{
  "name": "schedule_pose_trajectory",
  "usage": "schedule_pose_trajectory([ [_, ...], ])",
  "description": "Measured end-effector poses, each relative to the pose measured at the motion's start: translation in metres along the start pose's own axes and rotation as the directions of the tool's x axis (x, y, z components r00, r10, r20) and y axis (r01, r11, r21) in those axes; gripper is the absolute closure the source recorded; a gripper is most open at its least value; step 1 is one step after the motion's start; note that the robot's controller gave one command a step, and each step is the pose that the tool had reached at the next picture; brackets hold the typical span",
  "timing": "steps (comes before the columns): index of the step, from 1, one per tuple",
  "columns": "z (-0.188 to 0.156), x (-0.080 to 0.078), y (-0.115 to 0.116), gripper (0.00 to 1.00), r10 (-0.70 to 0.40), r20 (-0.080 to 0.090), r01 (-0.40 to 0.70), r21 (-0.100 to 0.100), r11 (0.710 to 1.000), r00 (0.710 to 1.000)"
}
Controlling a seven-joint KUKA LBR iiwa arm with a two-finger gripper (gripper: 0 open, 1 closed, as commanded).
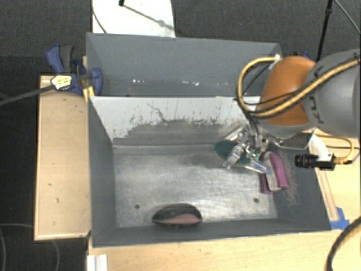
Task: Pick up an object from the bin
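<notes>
the bin [169, 176] is grey metal: its floor is dull and brushed with fine scratches, and its back wall is matt with pale scuffs low down. the dark oval thing [177, 214] by the floor's front edge looks smooth, with a faint sheen. the purple piece [277, 171] near the right edge looks like matt plastic. the gripper [243, 151] is bare shiny metal. the orange cover [285, 89] is smooth and glossy.

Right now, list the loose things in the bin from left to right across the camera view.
dark oval thing with a pinkish streak at the bin's front → dark teal thing near the back wall → purple thing by the right wall
</notes>
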State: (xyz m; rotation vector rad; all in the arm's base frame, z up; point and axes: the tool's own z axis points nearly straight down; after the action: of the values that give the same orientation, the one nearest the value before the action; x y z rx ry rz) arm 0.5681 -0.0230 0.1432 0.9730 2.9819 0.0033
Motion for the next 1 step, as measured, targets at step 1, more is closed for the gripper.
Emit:
schedule_pose_trajectory([
  [1, -0.0333, -0.0010, 0.0009, 1.00, -0.006, 0.000, 0.006, 0.000, 1.000, 1.000],
])
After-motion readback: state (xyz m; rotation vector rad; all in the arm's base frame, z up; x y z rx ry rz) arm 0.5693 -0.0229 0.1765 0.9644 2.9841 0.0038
